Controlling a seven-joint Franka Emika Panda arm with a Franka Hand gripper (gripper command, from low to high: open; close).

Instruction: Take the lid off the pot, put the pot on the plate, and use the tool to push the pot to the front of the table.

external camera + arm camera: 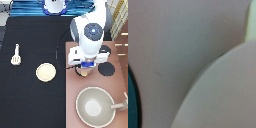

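My gripper (87, 67) hangs low over the stove's upper left part, right above the pot (85, 72). Only a pinkish-tan edge of the pot shows under the hand, and I cannot tell the lid apart from it there. A rounded pinkish-tan surface (223, 95) fills much of the wrist view from very close. The cream-yellow plate (45, 72) lies bare on the black table (35, 105), to the exterior view's left of the pot. Further left lies the cream-white spatula (16, 56), handle toward the exterior view's top.
The reddish-brown stove (72, 100) takes up the exterior view's right side. A large grey-beige pan (96, 106) with a handle sits at the bottom right. A black burner (106, 69) shows just right of the hand.
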